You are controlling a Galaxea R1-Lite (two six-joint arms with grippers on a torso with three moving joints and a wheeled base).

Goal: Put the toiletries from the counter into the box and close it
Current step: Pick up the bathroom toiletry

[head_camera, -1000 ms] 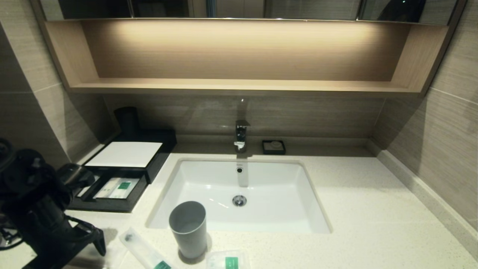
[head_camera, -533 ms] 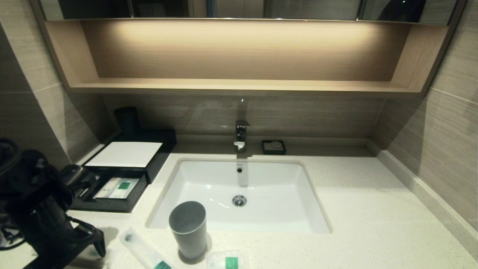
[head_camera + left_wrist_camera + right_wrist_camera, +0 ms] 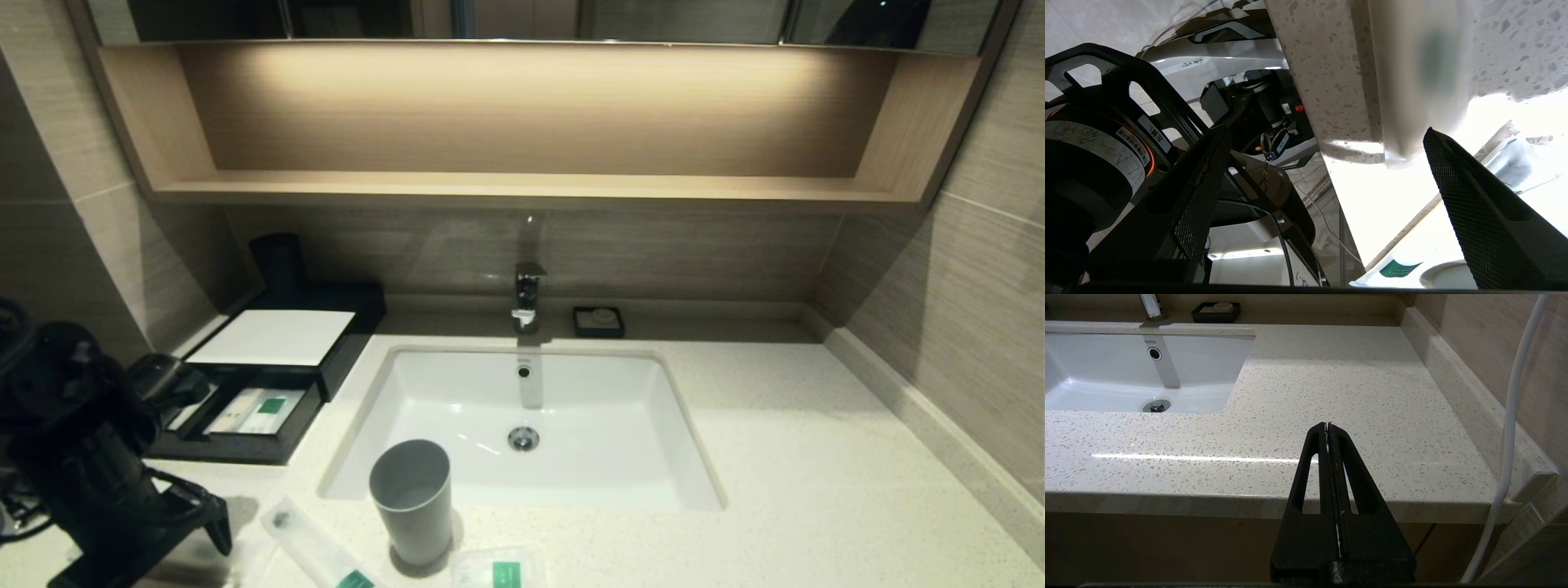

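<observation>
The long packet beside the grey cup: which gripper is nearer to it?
Left. The left gripper hangs open just beside the long packet; the right gripper is shut, off at the counter's right front edge.

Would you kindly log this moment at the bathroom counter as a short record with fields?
Box: black box, drawer pulled out, a green-labelled packet inside
Toiletries left on counter: a long packet and a small packet at the near edge, either side of the grey cup
Left gripper: at the near left edge of the counter, jaws open, empty, a blurred packet close ahead
Right gripper: jaws shut, empty, parked off the counter's front edge, right of the sink
</observation>
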